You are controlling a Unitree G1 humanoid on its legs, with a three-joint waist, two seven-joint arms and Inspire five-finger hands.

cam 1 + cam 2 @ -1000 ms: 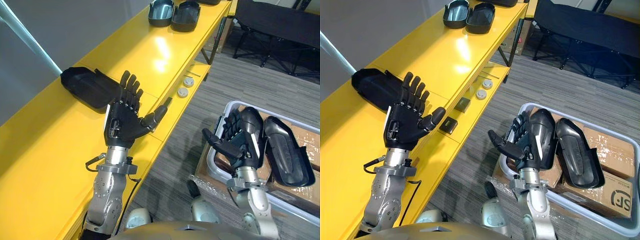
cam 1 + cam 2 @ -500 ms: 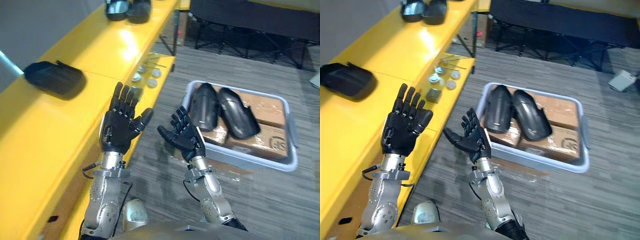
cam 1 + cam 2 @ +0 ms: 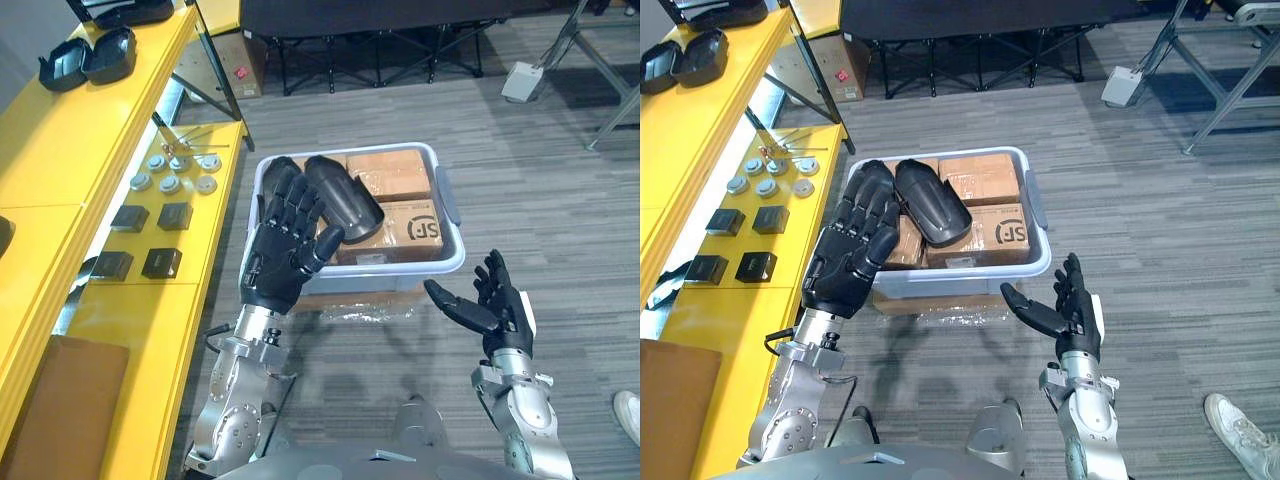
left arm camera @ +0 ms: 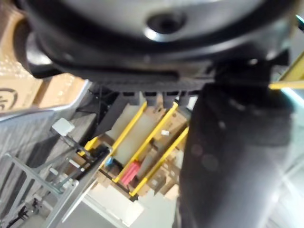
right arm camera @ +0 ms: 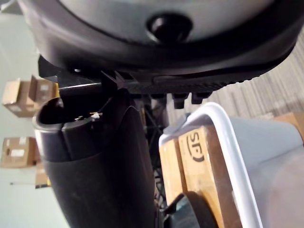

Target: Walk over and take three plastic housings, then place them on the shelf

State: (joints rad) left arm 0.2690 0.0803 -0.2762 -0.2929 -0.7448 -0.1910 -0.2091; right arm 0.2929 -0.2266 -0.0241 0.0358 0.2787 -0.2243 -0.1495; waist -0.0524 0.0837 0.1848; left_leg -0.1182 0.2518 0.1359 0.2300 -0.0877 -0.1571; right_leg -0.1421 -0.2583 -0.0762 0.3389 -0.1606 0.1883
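Observation:
A grey bin stands on the floor ahead, holding cardboard boxes and black plastic housings. One housing lies across the boxes; a second beside it is mostly hidden behind my left hand. That hand is raised in front of the bin's near left corner, fingers straight and spread, holding nothing. My right hand hovers open, palm facing left, over the floor to the right of the bin and nearer to me. At least three more housings rest on the yellow shelf at the far left.
The shelf's lower level carries round metal discs and small black blocks. A black folding cot and a metal frame stand beyond the bin. A person's shoe shows at the lower right.
The camera has swung right, away from the shelf, so the bin now sits in the middle. My right hand has moved off the bin to its right. Both hands stay open and empty.

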